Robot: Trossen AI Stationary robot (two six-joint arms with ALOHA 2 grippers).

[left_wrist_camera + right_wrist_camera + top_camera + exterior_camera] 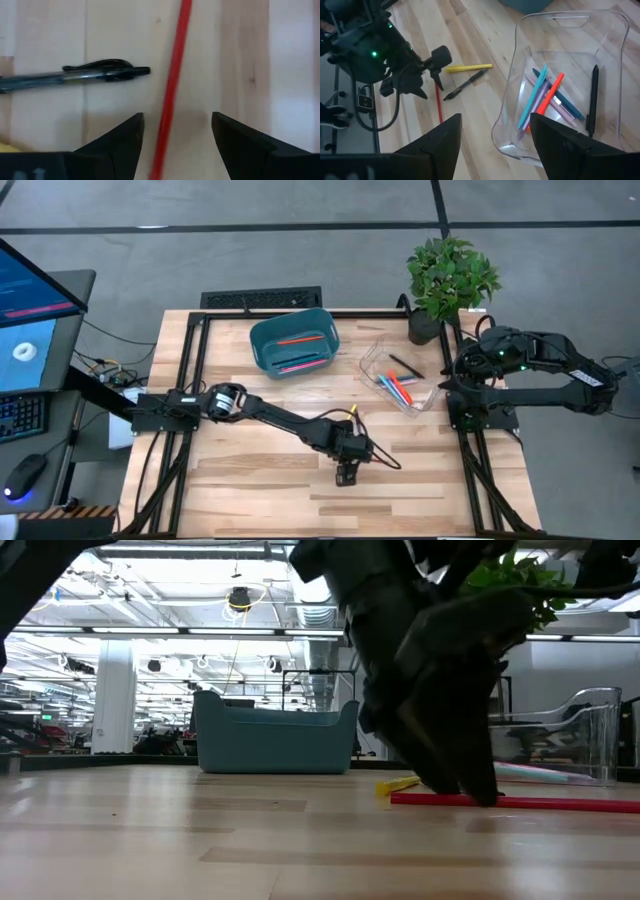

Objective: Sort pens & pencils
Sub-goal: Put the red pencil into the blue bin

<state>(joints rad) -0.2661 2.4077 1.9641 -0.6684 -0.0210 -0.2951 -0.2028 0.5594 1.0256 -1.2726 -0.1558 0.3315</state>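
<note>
Straddling the red pencil [172,85], the left gripper [176,131] was seen lowered to the table near its front middle, fingers spread wide with nothing yet held. The pencil's long axis was seen to run straight through the gap between the fingers, so closing them would be judged to pinch it across its width. A black pen [80,76] and a yellow pencil [468,67] lay just beside. The right gripper [495,135], open and empty, was parked over the clear tray [520,30], farther off.

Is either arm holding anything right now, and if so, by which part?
Nothing is held. The left gripper is open, jaws either side of the red pencil lying on the table. The right gripper is open, empty above the clear tray.
</note>
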